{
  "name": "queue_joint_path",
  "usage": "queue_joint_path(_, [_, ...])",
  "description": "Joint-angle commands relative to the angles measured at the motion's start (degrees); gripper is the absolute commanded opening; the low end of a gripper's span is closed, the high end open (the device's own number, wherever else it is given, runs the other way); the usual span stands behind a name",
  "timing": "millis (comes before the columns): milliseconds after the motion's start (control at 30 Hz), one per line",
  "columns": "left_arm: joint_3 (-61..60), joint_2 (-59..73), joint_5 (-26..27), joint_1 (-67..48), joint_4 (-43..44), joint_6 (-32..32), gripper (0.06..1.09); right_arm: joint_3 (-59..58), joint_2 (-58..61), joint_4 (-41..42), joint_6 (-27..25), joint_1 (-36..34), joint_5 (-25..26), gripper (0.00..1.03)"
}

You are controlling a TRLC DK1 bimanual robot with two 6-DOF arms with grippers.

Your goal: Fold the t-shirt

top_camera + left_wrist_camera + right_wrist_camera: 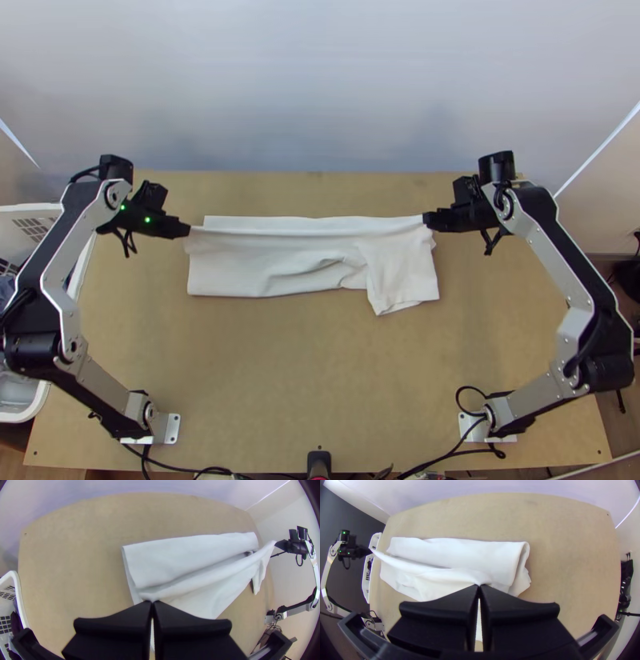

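White T-shirt [240, 272] between two claws, partly folded.
It lies in a long band on the far half of the table [312, 360], and a loose flap [404, 284], maybe a sleeve, comes toward the near side at right. The left gripper [189, 231] is closed on the raised ridge at its left end, the right gripper [426, 220] on the same ridge at its right end. The cloth seems light, soft and not fragile, but I think it will sag in the middle; these two end corners are the good places for holding.
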Motion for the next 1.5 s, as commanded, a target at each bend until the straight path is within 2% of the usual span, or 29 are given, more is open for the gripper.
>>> queue_joint_path(0, [7.8, 5.2, -0.5, -0.8, -0.5, -1.0, 0.1, 4.3, 5.0, 0.4, 0.4, -0.1, 0.0, 0.03])
queue_joint_path(567, [13.1, 15.5, -3.4, -1.4, -0.8, -1.0, 0.1, 8.1, 18.9, 8.4, 1.9, -0.7, 0.1, 0.03])
queue_joint_path(867, [13.2, 18.1, -4.3, -1.1, 2.0, -1.3, 0.1, 14.3, 25.3, 8.6, 1.9, -1.5, 0.3, 0.03])
queue_joint_path(1033, [12.3, 19.7, -4.4, -1.4, 7.1, -3.9, 0.11, 14.9, 26.8, 9.0, 1.9, -1.0, 1.0, 0.03])
queue_joint_path(1067, [11.8, 19.9, -4.4, -1.6, 9.3, -5.2, 0.19, 14.7, 26.8, 9.5, 1.9, -1.0, 1.3, 0.03])
queue_joint_path(1100, [11.6, 20.2, -4.3, -1.7, 10.3, -6.2, 0.36, 14.5, 26.8, 9.6, 1.9, -0.9, 1.9, 0.03])
queue_joint_path(1133, [11.6, 20.5, -4.1, -1.8, 10.4, -6.8, 0.6, 14.5, 26.8, 9.6, 1.9, -0.8, 3.1, 0.1])
queue_joint_path(1167, [11.8, 21.0, -3.4, -2.2, 10.4, -6.9, 0.87, 14.3, 26.8, 9.7, 1.9, -0.8, 4.1, 0.32])
queue_joint_path(1200, [12.4, 21.6, -2.9, -2.5, 10.1, -6.8, 1.06, 13.8, 26.4, 9.6, 1.9, -0.7, 4.4, 0.63])
queue_joint_path(1233, [12.6, 21.7, -2.8, -2.6, 10.0, -7.1, 1.04, 13.3, 25.9, 9.6, 1.9, -0.7, 5.3, 0.95])
queue_joint_path(1267, [12.6, 21.4, -2.5, -2.6, 10.8, -8.0, 1.04, 13.2, 25.3, 9.7, 1.9, -0.6, 6.6, 1.0])
queue_joint_path(1367, [12.5, 19.2, 1.5, -0.7, 17.0, -13.5, 1.04, 12.2, 21.7, 9.6, 1.9, -0.8, 6.9, 1.0])
queue_joint_path(1467, [12.6, 17.1, 4.4, 2.1, 18.4, -16.7, 1.04, 10.9, 15.7, 9.6, 2.0, -0.9, 7.1, 1.0])
